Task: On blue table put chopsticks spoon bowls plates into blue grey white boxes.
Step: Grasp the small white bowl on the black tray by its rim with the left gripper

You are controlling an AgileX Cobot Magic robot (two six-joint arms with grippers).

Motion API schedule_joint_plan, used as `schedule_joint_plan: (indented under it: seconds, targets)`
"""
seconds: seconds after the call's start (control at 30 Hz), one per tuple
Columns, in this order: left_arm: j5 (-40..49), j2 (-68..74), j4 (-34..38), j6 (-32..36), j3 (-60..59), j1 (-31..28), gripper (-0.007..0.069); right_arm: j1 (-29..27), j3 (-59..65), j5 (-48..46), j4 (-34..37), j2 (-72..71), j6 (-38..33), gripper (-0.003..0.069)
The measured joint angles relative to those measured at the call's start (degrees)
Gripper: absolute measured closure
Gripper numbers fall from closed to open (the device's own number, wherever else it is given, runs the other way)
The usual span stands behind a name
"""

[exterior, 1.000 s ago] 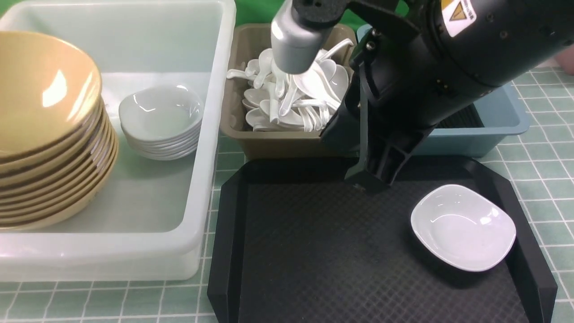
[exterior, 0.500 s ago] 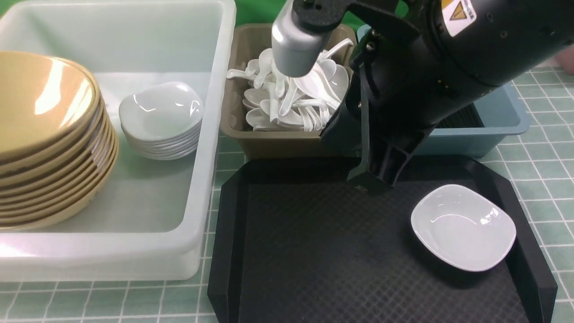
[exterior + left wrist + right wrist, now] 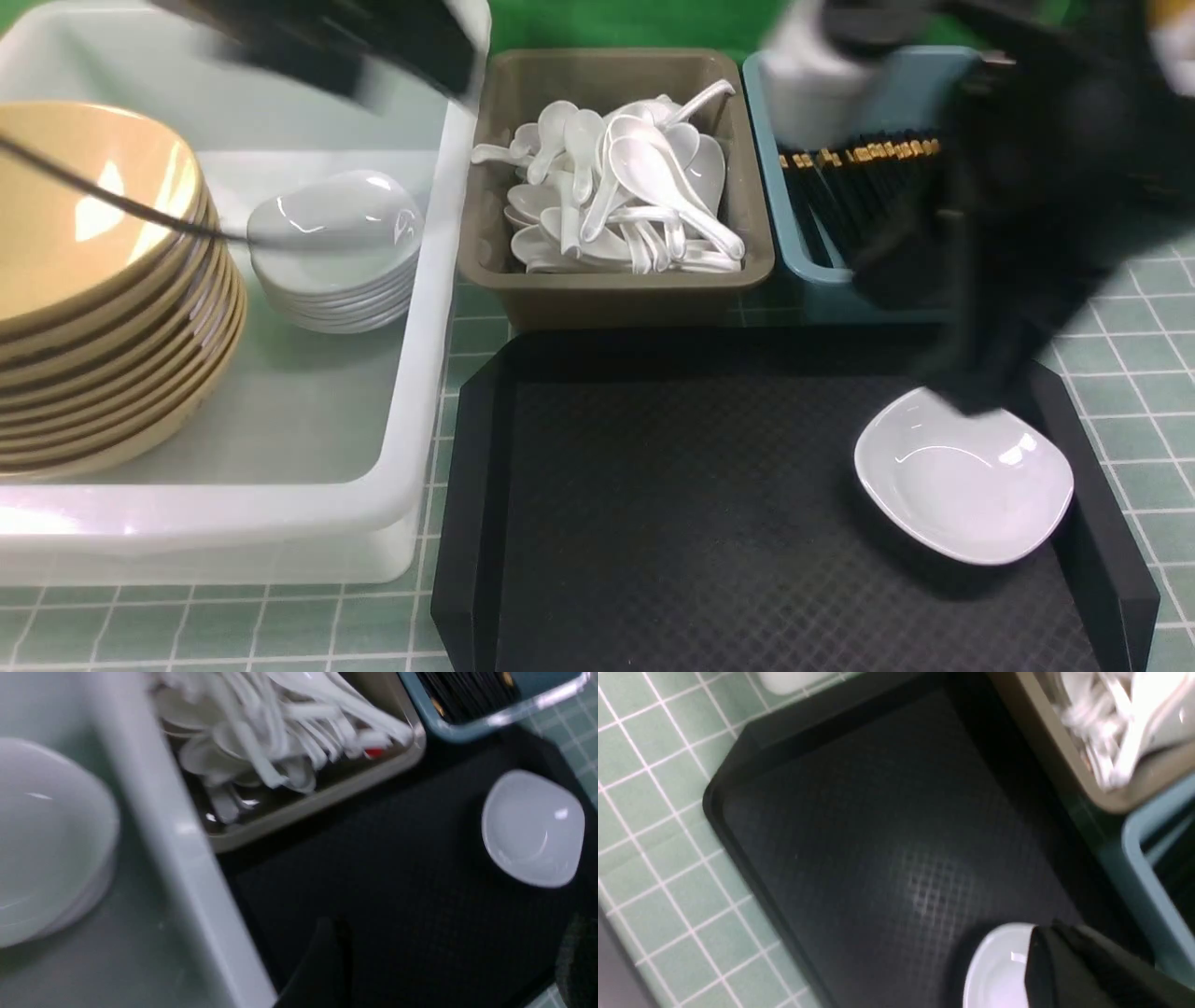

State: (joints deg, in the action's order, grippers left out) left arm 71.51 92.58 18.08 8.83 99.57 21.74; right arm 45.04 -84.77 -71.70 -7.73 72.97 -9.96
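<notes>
Black right gripper (image 3: 971, 399) now over plate (image 3: 966, 485)

right arm (image 3: 1046, 215) swung to the plate (image 3: 971, 495), left arm (image 3: 373, 42) entered

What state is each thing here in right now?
Yellow bowls, stacked in white box.
White dishes, stacked beside them.
Lone white dish, upright on black tray.
Spoons, heaped in grey-brown box.
Chopsticks, lying in blue box.
Right gripper, jaws shut.

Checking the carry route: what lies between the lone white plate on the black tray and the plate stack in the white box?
Front view: bare black tray floor, its rim, a strip of blue table, then the white box wall.
</notes>
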Motion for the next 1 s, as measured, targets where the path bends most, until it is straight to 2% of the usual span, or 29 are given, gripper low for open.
schedule_joint_plan:
  seconds: [0.1,0.23,0.4,0.57,0.8,0.9,1.0]
  targets:
    - [-3.00,7.49,-2.10,-1.05,-0.06,9.69,0.0063,-2.93,6.54,0.00,-0.67,-6.01,2.70,0.0607]
    - [-10.40,16.51,-2.09,-1.34,-0.25,18.69,0.0063,-7.29,15.47,-0.16,-0.79,-11.99,4.19,0.0606]
    - [-17.54,26.14,-1.67,-1.56,3.38,25.24,0.0063,-12.79,24.18,-0.36,-0.83,-19.22,4.44,0.0604]
    - [-21.80,32.07,-1.58,-4.03,7.06,26.62,0.0063,-15.20,27.39,-0.42,-0.94,-23.51,4.53,0.0604]
    - [-23.01,36.08,-0.39,-6.97,7.58,26.57,0.0078,-15.37,27.77,-0.42,-0.94,-24.70,4.59,0.0604]
    - [-23.07,37.83,2.38,-7.20,7.58,26.57,0.0146,-15.37,27.82,-0.22,-0.94,-24.70,4.59,0.0604]
    - [-23.35,38.43,2.88,-7.20,7.71,26.57,0.0281,-15.37,27.82,1.55,-0.94,-24.70,4.65,0.0604]
